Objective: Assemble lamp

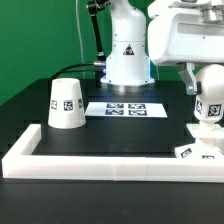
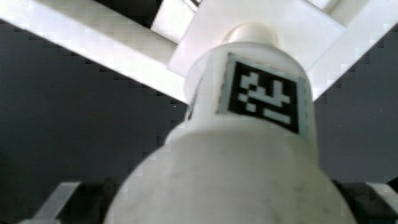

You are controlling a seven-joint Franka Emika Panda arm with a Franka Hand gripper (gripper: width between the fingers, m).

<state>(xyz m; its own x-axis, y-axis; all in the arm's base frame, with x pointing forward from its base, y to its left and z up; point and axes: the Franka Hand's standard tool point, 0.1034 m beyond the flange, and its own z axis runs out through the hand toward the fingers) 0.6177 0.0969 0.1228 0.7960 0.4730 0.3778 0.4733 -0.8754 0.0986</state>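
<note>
Bulb stands upright on the base, claw clenched round its top, apparently mid-seating; shade sits well apart from the base on the tabletop, not yet fitted.

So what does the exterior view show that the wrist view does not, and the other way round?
Only the exterior view shows the shade and the marker board. Only the wrist view shows the tag on the bulb close up, with its pattern clear. Both views show the bulb and a part of the white bar frame.
</note>
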